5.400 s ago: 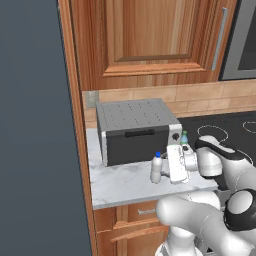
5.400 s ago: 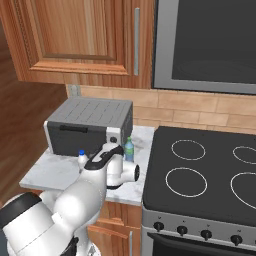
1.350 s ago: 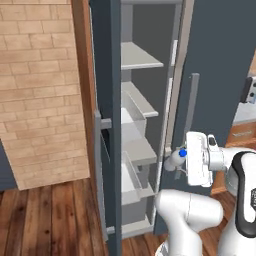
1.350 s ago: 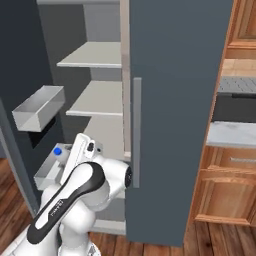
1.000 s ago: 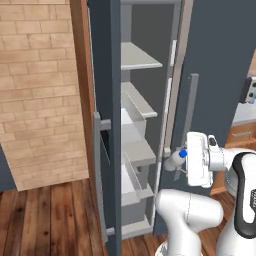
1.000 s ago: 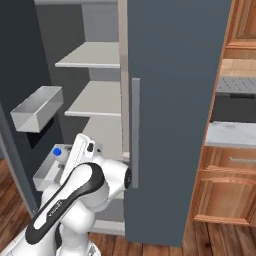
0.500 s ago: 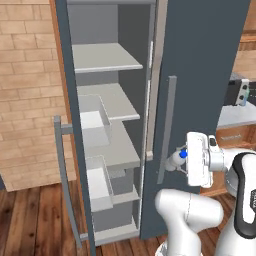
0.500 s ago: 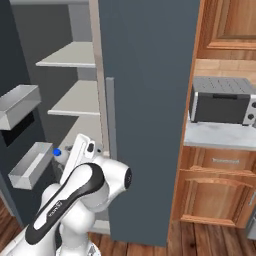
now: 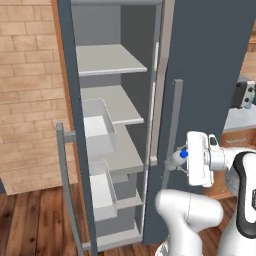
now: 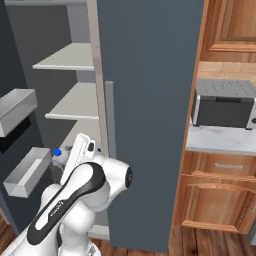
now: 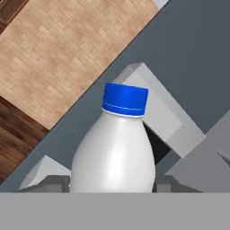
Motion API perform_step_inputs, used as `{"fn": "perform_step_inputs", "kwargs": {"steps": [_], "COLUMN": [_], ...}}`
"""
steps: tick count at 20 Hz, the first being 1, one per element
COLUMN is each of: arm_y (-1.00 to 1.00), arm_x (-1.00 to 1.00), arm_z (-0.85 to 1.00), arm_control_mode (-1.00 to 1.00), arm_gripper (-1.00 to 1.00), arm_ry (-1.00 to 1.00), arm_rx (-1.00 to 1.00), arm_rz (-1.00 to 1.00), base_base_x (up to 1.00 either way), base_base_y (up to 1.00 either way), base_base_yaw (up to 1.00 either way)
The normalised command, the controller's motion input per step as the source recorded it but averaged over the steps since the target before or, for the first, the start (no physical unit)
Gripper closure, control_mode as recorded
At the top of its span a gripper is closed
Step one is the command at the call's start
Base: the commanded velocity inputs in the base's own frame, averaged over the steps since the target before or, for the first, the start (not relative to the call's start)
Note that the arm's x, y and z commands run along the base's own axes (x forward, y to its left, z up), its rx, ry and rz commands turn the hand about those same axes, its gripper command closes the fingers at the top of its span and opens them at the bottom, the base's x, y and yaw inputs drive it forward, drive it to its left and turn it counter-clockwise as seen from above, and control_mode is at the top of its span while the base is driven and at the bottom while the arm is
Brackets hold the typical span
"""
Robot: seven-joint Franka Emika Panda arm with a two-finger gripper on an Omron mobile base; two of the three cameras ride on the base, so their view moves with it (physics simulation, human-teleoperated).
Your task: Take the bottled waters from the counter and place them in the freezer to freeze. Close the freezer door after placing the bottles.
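1. Your pincer point(image 9: 176, 159) is closed on the whitish blue-capped water bottle point(image 11: 114, 148), gripping it low on the body. In the hand view the bottle rises from 6 o'clock toward the centre, with its blue cap at about 12 o'clock of the bottle.

2. In the left base view the bottle sits just right of centre, held beside the front edge of the freezer point(image 9: 120, 125). Its cap points toward 3 o'clock, away from the open compartment.

3. The freezer door point(image 9: 67, 125) stands swung open at 9 o'clock in that view, with its bar handle point(image 9: 67, 185) facing you. Inside are pale grey shelves point(image 9: 102, 60) and, on the inner side of the door, two white bins.

4. Expect the bottle to handle as a light, smooth plastic cylinder. It is probably slippery, and it may dent a little if squeezed hard.

5. The wide lower body is the safest place to hold. The shoulder tapers toward the cap, so a grip higher up could slide off.

6. The bottle is carried lying roughly sideways. Judge its tilt before release, because a round body set down on its side may roll on a flat shelf.

7. In the right base view the toaster oven point(image 10: 222, 102) rests on the marbled surface point(image 10: 220, 140) at about 3 o'clock, well apart from the freezer.
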Motion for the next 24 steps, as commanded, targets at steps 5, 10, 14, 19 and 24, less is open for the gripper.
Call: {"fn": "perform_step_inputs", "kwargs": {"steps": [5, 10, 14, 19, 24], "arm_y": [0.0, 0.0, 0.0, 0.33, 0.33], "arm_x": [0.0, 0.0, 0.0, -0.17, -0.47], "arm_z": [0.0, 0.0, 0.0, 0.34, 0.93], "arm_control_mode": [1.0, 1.0, 1.0, -1.0, -1.0], "arm_gripper": [1.0, 1.0, 1.0, 1.0, 1.0], "arm_ry": [0.0, 0.0, 0.0, -0.05, 0.0], "arm_rx": [0.0, 0.0, 0.0, -0.04, 0.0], "arm_rz": [0.0, 0.0, 0.0, -0.03, -0.17], "base_base_x": [0.67, 0.44, 0.24, 0.0, 0.0], "base_base_y": [0.19, 0.36, 0.04, 0.02, 0.0], "base_base_yaw": [0.0, 0.0, -0.03, -0.01, 0.0]}}
